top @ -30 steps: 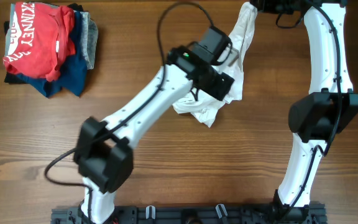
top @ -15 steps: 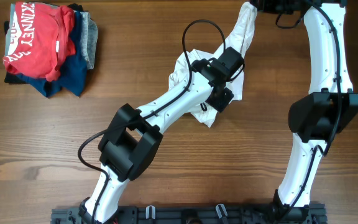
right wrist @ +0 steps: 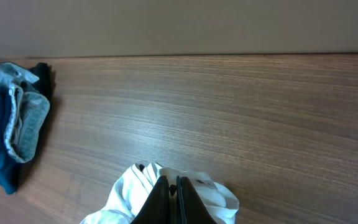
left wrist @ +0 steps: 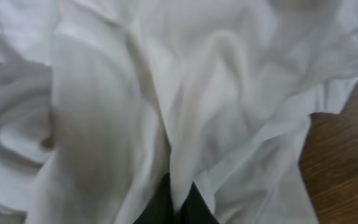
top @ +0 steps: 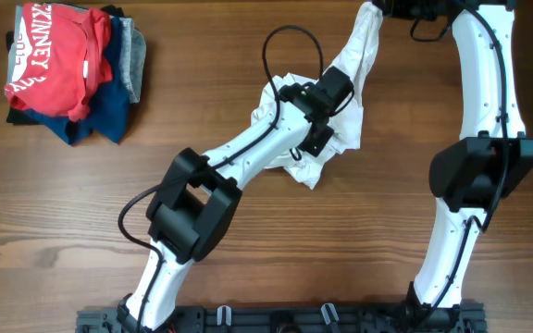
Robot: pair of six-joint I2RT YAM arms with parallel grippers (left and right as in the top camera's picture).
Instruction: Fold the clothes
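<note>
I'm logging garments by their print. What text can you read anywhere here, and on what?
"KINNEY", white letters, start hidden by a fold: on the red T-shirt, far left.
A second line beneath it: too hidden by the fold to read in full.
White T-shirt: no print showing.

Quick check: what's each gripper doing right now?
left gripper: shut, pinching a fold of the white T-shirt.
right gripper: shut on a bunched part of the white T-shirt.
</note>
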